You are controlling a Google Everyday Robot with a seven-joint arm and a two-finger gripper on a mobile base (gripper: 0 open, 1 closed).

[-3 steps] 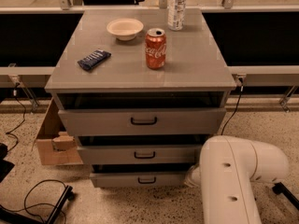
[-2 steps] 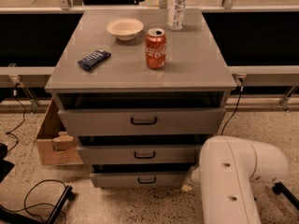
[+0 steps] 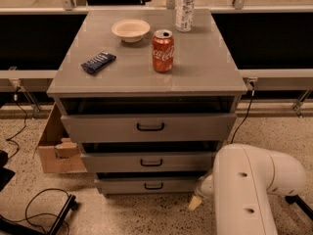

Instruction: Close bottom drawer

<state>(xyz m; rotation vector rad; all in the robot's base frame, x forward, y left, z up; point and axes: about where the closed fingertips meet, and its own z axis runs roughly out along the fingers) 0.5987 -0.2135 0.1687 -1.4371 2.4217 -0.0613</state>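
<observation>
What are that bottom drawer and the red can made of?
The bottom drawer looks like matte grey painted metal or laminate: flat, even front. The red can looks aluminium, from its shiny rim. The claw, by the drawer's right corner, seems pale plastic.

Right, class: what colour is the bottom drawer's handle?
The handle is black, camera view; the gripper sits low, right of the bottom drawer.

We read only the white Coca-Cola script on the red can (image 3: 163,51). We can't make out the bottle label (image 3: 185,10) or the print on the blue packet (image 3: 98,62). Gripper (image 3: 195,202) sits low, just right of the bottom drawer (image 3: 146,185).
</observation>
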